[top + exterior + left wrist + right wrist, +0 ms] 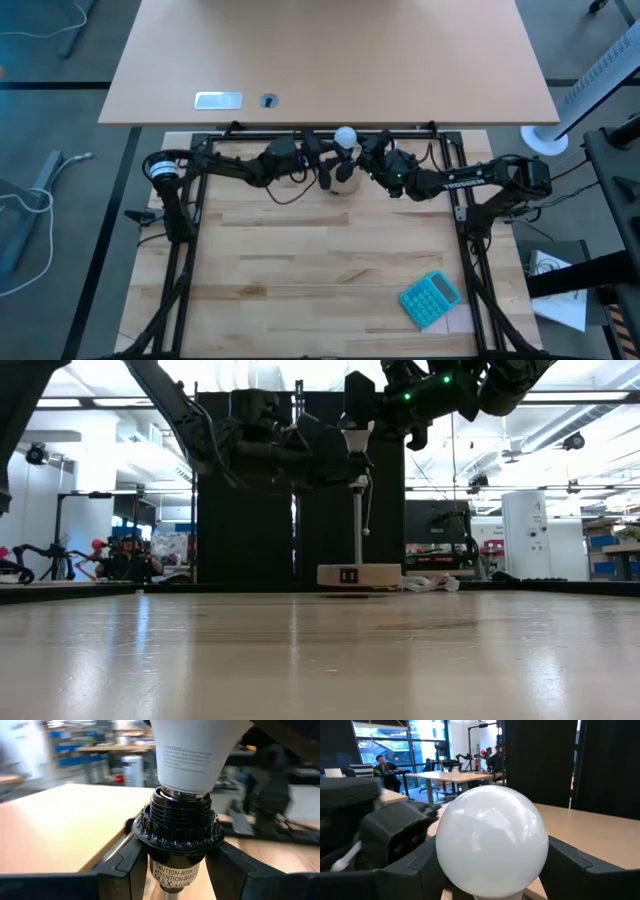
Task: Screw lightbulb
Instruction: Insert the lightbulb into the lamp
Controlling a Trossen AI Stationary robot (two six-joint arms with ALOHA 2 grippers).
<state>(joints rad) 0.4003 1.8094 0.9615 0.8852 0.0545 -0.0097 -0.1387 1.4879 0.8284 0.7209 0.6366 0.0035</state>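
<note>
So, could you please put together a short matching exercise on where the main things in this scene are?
Things:
1. lightbulb
2. black socket
3. calculator
4. wooden base

Places:
A. lying flat on the table under the thin post
B. between the right end effector's fingers
C. lying near the table's front right
D. between the left end effector's fingers

Pairs: 1-B, 2-D, 3-C, 4-A
</note>
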